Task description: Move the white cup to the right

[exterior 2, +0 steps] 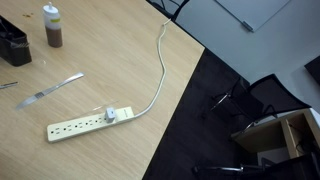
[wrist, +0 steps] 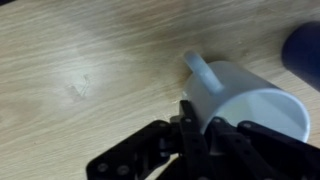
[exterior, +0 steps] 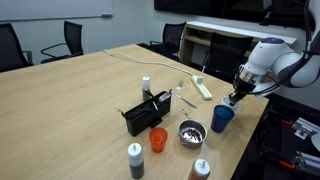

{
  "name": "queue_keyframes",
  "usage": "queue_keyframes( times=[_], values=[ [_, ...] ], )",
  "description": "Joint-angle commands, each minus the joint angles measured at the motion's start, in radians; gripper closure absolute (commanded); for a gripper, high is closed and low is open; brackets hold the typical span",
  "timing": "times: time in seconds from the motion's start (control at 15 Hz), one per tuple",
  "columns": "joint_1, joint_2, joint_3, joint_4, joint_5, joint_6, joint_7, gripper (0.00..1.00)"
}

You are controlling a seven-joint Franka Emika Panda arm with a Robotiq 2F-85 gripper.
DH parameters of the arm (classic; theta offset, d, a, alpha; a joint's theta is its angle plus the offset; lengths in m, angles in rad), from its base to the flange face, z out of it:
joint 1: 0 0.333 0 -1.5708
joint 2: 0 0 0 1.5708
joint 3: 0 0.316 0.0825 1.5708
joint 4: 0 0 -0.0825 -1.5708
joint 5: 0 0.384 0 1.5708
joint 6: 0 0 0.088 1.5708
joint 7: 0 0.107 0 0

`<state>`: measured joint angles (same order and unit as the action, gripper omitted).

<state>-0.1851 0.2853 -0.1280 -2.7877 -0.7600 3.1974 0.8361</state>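
Wrist view: fingers (wrist: 188, 112) pinching white cup (wrist: 250, 100) rim

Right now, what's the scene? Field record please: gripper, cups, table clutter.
gripper: Robotiq gripper, looks shut on the cup wall by the handle
target: small round white cup; lifted or resting, cannot tell
neighbour: dark blue cup, close beside it, near the table edge
surface: light wooden table
clutter: small orange cup, round metal bowl, black plastic organiser, white power strip
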Motion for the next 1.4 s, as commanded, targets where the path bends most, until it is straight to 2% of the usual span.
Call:
queue_keyframes(
  times=[0.0, 0.07, 0.13, 0.27, 0.6, 0.8, 0.87, 1.0, 1.07, 1.13, 1.27, 1.33],
  values=[
    [-0.017, -0.002, -0.003, 0.002, -0.041, 0.044, 0.019, 0.96],
    [-0.017, -0.002, 0.000, 0.003, -0.042, 0.045, 0.018, 0.68],
    [-0.017, -0.002, 0.003, 0.004, -0.043, 0.045, 0.017, 0.68],
    [-0.022, 0.002, 0.010, 0.005, -0.049, 0.054, 0.017, 0.58],
    [-0.024, -0.002, 0.027, 0.006, -0.062, 0.063, 0.021, 0.22],
    [0.026, -0.059, 0.003, 0.011, -0.105, 0.008, 0.038, 0.02],
    [0.046, -0.092, -0.008, 0.015, -0.133, -0.011, 0.052, 0.00],
    [0.141, -0.262, -0.076, -0.036, -0.172, -0.106, 0.039, 0.00],
    [0.141, -0.280, -0.059, 0.015, -0.258, -0.170, 0.101, 0.00],
    [0.152, -0.345, -0.044, 0.016, -0.315, -0.225, 0.137, 0.00],
    [0.170, -0.518, 0.008, -0.046, -0.412, -0.320, 0.192, 0.00],
    [0.163, -0.391, -0.021, 0.009, -0.342, -0.226, 0.149, 0.00]
  ],
)
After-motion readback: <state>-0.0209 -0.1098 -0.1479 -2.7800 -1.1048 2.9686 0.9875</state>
